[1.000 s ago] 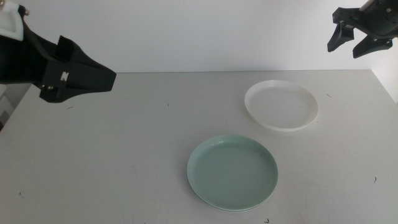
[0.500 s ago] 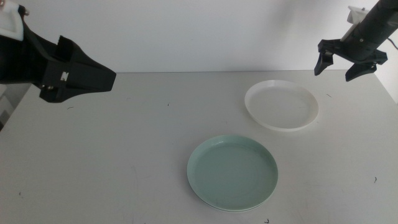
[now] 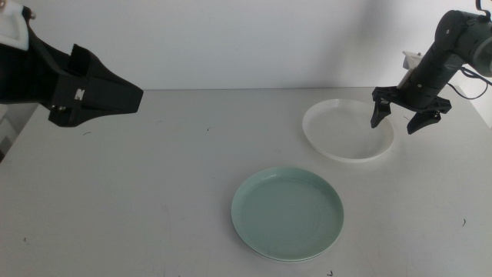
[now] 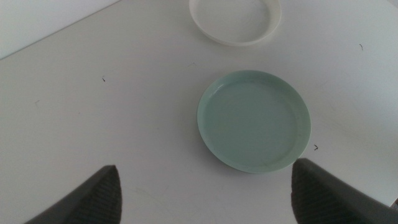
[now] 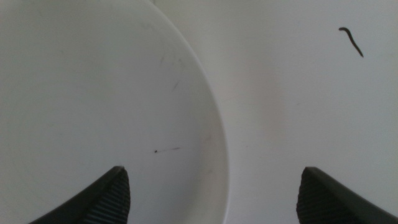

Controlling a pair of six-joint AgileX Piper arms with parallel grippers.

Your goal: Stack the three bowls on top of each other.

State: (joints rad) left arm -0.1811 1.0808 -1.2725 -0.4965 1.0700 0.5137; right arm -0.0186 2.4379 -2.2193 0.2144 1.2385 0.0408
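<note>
Right end effector point(image 3: 404, 122) is hanging released, its jaws straddling the right rim of the white bowl point(image 3: 338, 132) at the far right of the worktop point(image 3: 154, 192). Mint green bowl point(image 3: 287, 213) is lying flat near centre, upright. Left end effector point(image 4: 205, 193) is waiting spread at far left, marked "Z".
</note>
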